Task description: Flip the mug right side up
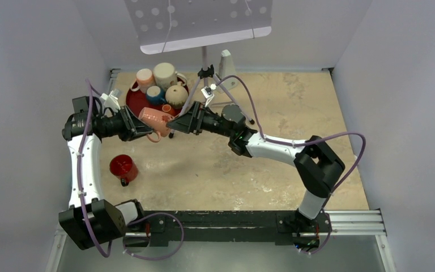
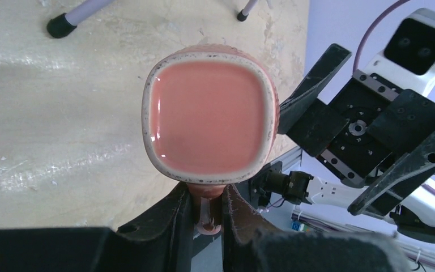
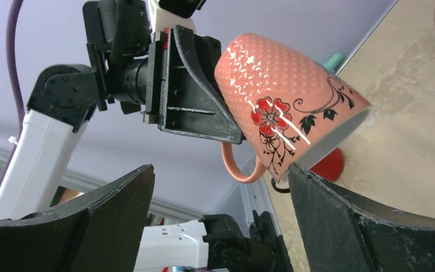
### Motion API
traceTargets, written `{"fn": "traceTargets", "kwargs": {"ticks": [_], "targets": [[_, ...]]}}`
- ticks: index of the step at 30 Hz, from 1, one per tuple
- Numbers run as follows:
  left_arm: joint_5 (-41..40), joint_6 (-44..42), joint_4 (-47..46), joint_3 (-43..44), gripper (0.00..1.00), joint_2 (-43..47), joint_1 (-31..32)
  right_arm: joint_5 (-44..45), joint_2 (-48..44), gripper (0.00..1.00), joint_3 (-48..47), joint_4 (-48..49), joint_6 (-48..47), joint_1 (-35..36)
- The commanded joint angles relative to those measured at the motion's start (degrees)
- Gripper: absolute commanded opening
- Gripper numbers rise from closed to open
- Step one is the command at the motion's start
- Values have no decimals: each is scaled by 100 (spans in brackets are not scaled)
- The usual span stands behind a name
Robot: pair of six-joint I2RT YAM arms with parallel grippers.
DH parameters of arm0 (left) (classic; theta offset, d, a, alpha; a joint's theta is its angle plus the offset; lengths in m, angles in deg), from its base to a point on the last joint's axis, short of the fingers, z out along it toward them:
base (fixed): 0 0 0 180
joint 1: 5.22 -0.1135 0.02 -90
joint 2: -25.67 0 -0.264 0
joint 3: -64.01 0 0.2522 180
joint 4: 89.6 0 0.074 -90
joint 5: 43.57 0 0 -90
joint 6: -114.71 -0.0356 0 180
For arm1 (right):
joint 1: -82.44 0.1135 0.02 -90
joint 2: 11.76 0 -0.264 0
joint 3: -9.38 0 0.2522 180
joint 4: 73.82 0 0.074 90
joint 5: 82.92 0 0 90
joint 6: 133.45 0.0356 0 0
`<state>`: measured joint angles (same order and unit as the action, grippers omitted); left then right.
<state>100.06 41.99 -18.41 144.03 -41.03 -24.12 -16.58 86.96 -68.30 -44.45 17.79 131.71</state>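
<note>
A pink mug (image 1: 156, 120) with a black and red flower pattern hangs in the air above the table, tilted on its side. My left gripper (image 1: 146, 128) is shut on its handle (image 2: 207, 220). The left wrist view faces the mug's flat base (image 2: 209, 122). In the right wrist view the mug (image 3: 283, 113) has its mouth turned down and to the right, toward the table. My right gripper (image 1: 175, 123) is open and empty just right of the mug. Its fingers (image 3: 317, 209) stand wide apart, one close to the mug's rim.
A red mug (image 1: 123, 168) stands on the table near the left arm. A red tray (image 1: 133, 101) at the back left holds several mugs. A stand's legs (image 1: 207, 73) stand behind the grippers. White walls close in the table on the left, back and right.
</note>
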Motion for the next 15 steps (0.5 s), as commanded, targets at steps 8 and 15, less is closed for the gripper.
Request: {"fn": "traceTargets", "kwargs": {"ticks": [8,15], "targets": [[871,367,-698,17,0,256,36,365,489,90,-433,684,1081,115],[867,397,-834,-306,0,121,229,301,807,66,-924,1119,1111,135]]}}
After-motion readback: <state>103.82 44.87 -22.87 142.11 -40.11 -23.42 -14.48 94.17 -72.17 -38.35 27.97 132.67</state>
